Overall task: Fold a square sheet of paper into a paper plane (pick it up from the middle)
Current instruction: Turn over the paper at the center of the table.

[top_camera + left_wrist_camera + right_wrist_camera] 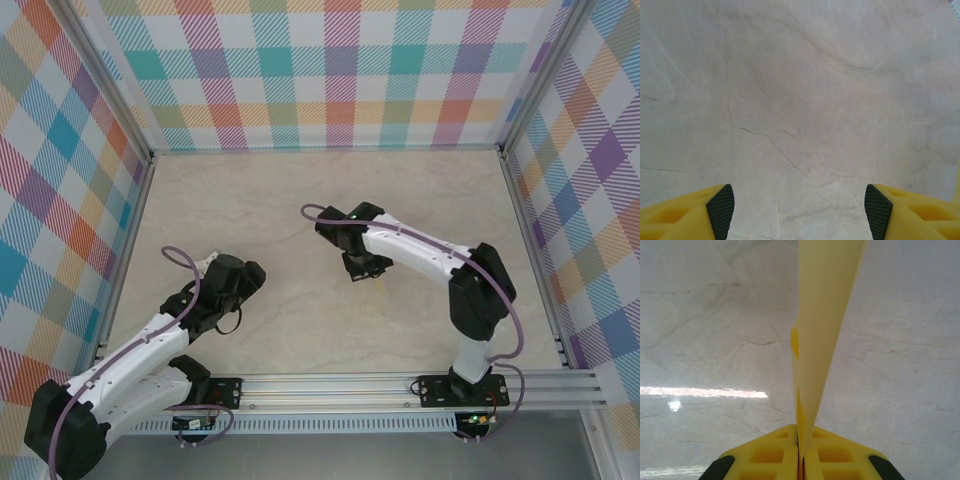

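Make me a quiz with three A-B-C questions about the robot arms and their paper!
1. Where is the sheet of paper?
A. pinched in the right gripper
B. inside a box
C. on a chair

2. What colour is it?
A. blue
B. white
C. yellow

3. How is the left gripper?
A. shut on a pen
B. open over bare table
C. shut on a spoon

Answers:
1 A: in the right wrist view, the jaws are closed on the paper's edge.
2 C: the paper is plain yellow.
3 B: the jaws stand wide apart, with nothing but tabletop between them.
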Robot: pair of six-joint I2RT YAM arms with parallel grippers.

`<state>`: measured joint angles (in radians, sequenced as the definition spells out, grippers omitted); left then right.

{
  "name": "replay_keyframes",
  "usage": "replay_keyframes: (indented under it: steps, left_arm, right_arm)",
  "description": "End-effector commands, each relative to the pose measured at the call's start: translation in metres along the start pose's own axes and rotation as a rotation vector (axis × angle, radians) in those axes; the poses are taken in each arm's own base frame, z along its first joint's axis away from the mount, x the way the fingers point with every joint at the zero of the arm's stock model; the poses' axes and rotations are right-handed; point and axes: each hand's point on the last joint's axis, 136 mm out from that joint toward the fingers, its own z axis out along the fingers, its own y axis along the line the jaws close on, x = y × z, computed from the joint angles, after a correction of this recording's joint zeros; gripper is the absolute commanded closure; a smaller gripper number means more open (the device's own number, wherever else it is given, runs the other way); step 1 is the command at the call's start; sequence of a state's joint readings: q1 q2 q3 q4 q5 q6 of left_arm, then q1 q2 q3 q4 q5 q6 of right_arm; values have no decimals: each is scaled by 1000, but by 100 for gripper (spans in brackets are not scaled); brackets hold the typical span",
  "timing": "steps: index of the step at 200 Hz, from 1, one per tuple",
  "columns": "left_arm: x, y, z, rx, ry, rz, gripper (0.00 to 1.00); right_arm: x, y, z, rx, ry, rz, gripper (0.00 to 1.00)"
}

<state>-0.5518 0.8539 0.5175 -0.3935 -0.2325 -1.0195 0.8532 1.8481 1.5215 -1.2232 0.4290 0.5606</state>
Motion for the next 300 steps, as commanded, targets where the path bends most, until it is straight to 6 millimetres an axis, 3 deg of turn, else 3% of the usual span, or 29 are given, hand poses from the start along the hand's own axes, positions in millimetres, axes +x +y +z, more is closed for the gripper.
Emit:
replay_keyframes:
  steps: [1, 41, 52, 66, 88, 100, 128, 165, 200, 211, 254, 283, 300]
  left_arm:
    - [-7, 22, -4, -60, -49, -46, 28]
    - [-8, 29, -10, -61, -67, -70, 27]
    - [-8, 31, -11, -64, -66, -72, 27]
    - [-7, 32, -12, -63, -62, -70, 26]
    - [-4, 33, -10, -57, -53, -72, 25]
    - [-3, 31, -8, -48, -48, -72, 24]
    - [1, 24, -4, -26, -16, -51, 22]
    - [15, 0, 8, 26, 93, 15, 21]
    - [34, -25, 24, 72, 230, 76, 24]
    - [36, -42, 28, 124, 253, 92, 27]
    - [43, -92, 42, 253, 351, 131, 43]
    - [54, -124, 68, 310, 447, 139, 62]
    - [60, -132, 86, 309, 485, 131, 67]
  right_arm:
    - [-3, 36, -1, -54, 22, -6, 90]
    - [-1, 127, 18, -274, 136, -61, 80]
    - [-3, 144, 13, -356, 134, -64, 78]
    - [-8, 159, -4, -476, 101, -71, 68]
    - [-16, 154, -34, -576, 7, -61, 54]
    - [-18, 144, -41, -621, -23, -25, 50]
    - [-20, 135, -48, -860, -41, 79, 54]
    - [-14, 140, -30, -1059, 5, 164, 70]
    - [-10, 154, 8, -1048, 96, 233, 78]
    - [-10, 159, 17, -1054, 109, 261, 79]
    - [-1, 153, 48, -965, 126, 369, 82]
    - [7, 153, 55, -960, 134, 379, 82]
    - [9, 152, 60, -957, 136, 393, 82]
